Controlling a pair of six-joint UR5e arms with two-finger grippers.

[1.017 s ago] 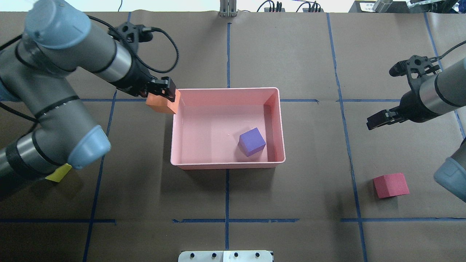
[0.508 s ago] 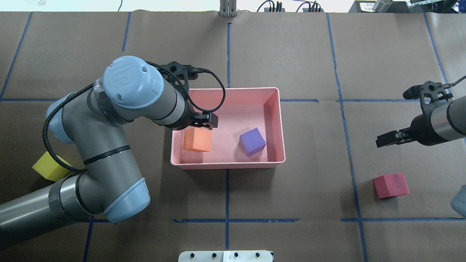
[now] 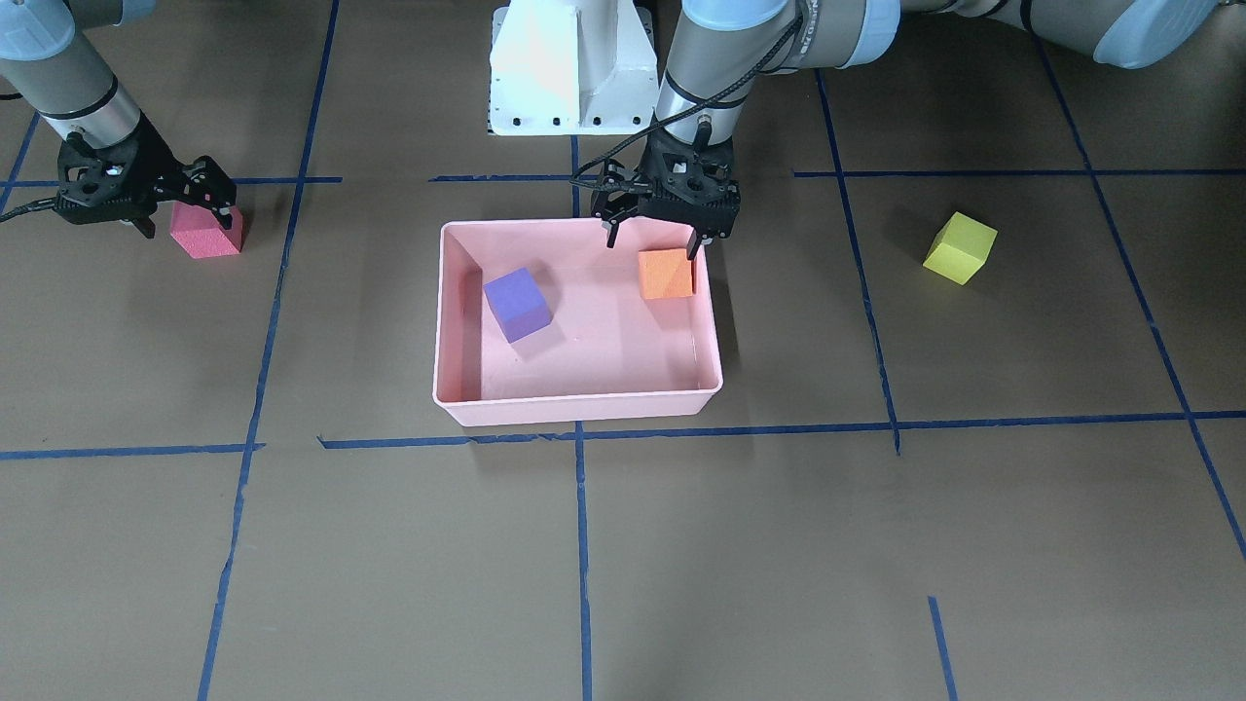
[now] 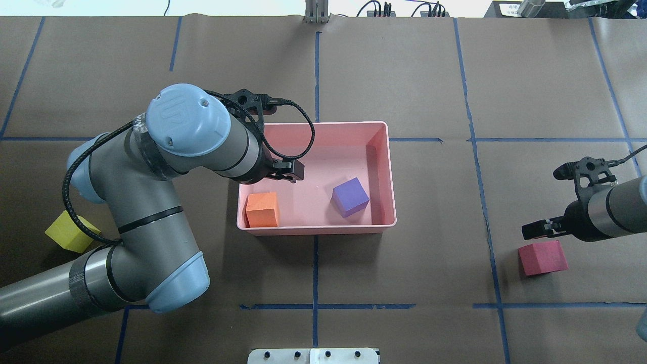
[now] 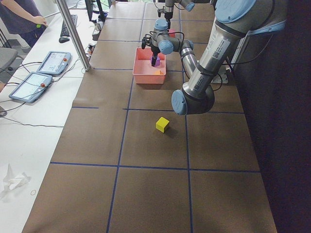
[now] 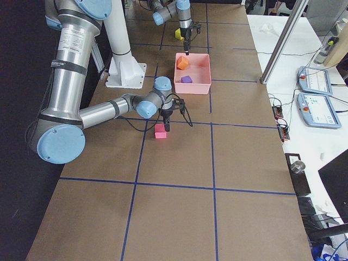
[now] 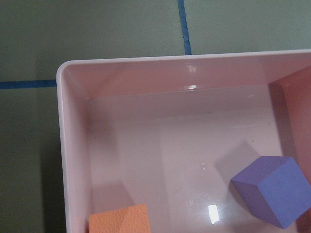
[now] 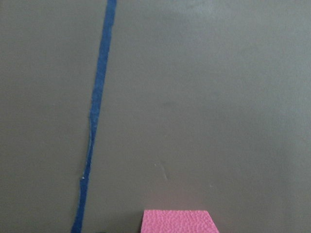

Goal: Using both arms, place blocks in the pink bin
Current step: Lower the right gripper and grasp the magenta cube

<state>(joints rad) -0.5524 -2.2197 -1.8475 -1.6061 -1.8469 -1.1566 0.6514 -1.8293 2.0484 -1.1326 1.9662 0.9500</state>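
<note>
At the far left of the table [image 4: 404,76], the yellow-green block [image 4: 65,231] sits on the brown paper well apart from the bin. The bent left arm [image 4: 151,212] crosses close by and its black cable passes in front of one edge of the block. The arm folds at the elbow and reaches over the bin's left wall with the wrist pointing down. The left gripper [image 4: 289,174] hangs over the bin floor with its fingers spread and nothing between them.

The orange block [image 4: 262,209] lies below it, in the pink bin [image 4: 323,230], in the left corner nearest the robot. I cannot tell whether it touches the walls. The purple block [image 4: 350,196] lies in the right half of the bin, turned at an angle and clear of every wall. The far half of the floor is bare.

Right of the bin, a wide stretch of paper crossed by blue tape lines lies open. The red block [image 4: 542,257] rests there on the table, well apart from the bin. The right arm [image 4: 616,215] comes in low from the right edge. The right gripper [image 4: 538,228] points down just beside the red block on its far side, with its fingers apart and gripping nothing. The wrist view shows only the block's top at its lower edge.
</note>
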